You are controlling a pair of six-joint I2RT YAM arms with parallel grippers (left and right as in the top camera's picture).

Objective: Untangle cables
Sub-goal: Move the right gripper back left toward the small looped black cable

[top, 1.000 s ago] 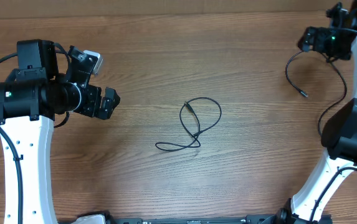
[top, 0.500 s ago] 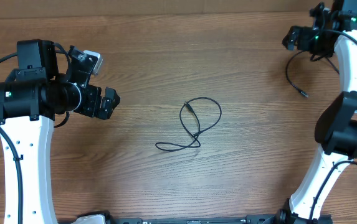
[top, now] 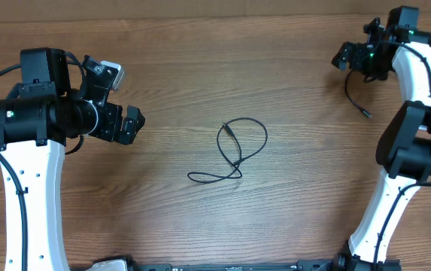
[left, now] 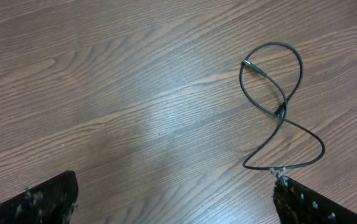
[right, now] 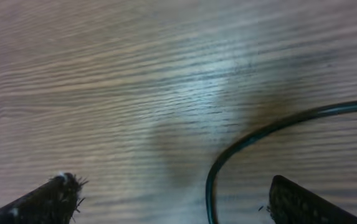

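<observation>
One thin black cable (top: 239, 149) lies in a loose crossed loop at the table's middle; the left wrist view shows it as cable (left: 282, 107) at upper right. My left gripper (top: 131, 124) hovers well left of it, open, with nothing between its fingers (left: 47, 199). A second cable (top: 350, 92) curves at the far right, with its plug tip (top: 366, 114) on the wood. My right gripper (top: 346, 58) hangs over that cable's upper end. In the right wrist view the cable (right: 253, 140) runs between the wide-apart fingers (right: 303, 202), which are not touching it.
The wooden table (top: 200, 68) ends at a pale edge along the back. The left arm's white link (top: 27, 196) stands at the left side, and the right arm's white link (top: 392, 203) rises along the right side.
My right gripper has swung left and slightly down, now sitting over the upper end of the right cable. The left arm and the middle cable have not moved.
</observation>
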